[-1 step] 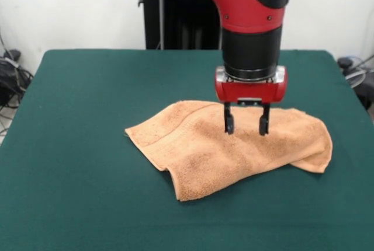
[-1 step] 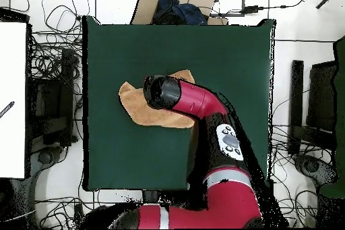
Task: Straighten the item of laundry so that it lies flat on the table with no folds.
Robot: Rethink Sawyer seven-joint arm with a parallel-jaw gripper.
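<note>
The peach-orange item of laundry [image 1: 228, 149] lies rumpled and folded over itself on the dark green table [image 1: 76, 163], right of centre in the front view. My gripper [image 1: 246, 124] hangs straight down over the cloth's upper middle, open, its two black fingers [image 1: 229, 122] spread apart with their tips well above the fabric, holding nothing. From overhead the towel [image 2: 135, 104] peeks out on both sides of the arm's black wrist [image 2: 160, 92], which hides the cloth's middle and the fingers.
The red arm [image 2: 222, 139] crosses the table's lower right quarter in the overhead view. Cables and equipment [image 2: 47, 92] surround the table. A cardboard box [image 2: 176, 1] sits beyond the table's top edge.
</note>
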